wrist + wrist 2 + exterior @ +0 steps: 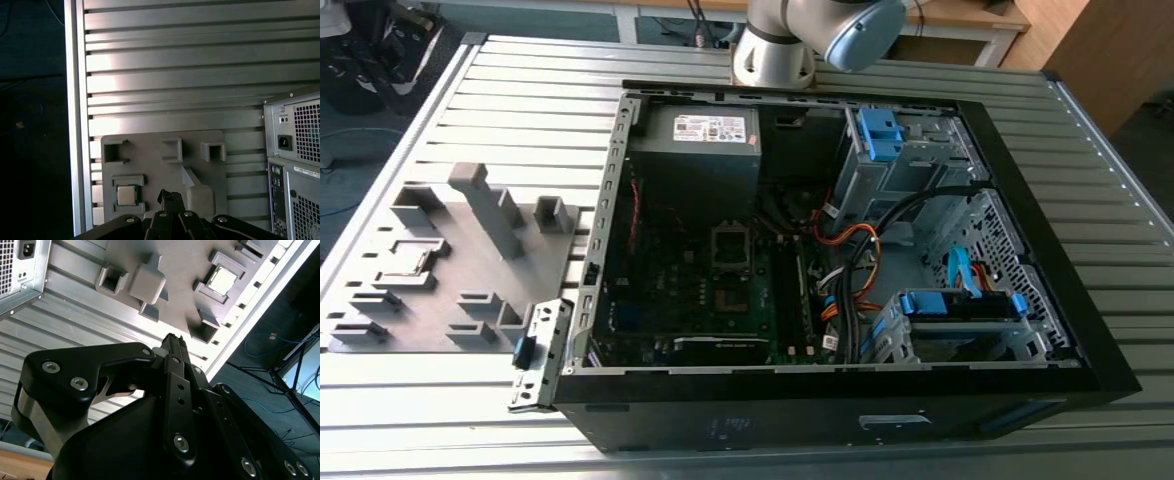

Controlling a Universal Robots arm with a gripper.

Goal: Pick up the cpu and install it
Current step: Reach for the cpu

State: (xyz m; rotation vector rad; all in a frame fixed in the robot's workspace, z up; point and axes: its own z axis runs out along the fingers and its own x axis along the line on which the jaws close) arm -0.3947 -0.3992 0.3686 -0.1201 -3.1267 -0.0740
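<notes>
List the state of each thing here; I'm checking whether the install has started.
cpu: lying flat in a pocket of the fixture tray, not gripped.
gripper: jaws shut, empty, apart from the cpu.
computer case: lying on its side, side panel off, interior exposed.

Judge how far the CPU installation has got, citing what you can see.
Done: nothing visible yet. The cpu lies in its recess on the grey fixture tray, outside the computer case. In hand: nothing; the gripper is shut and empty, poised over the tray, not touching the cpu. Left: picking it up and seating it on the motherboard.
</notes>
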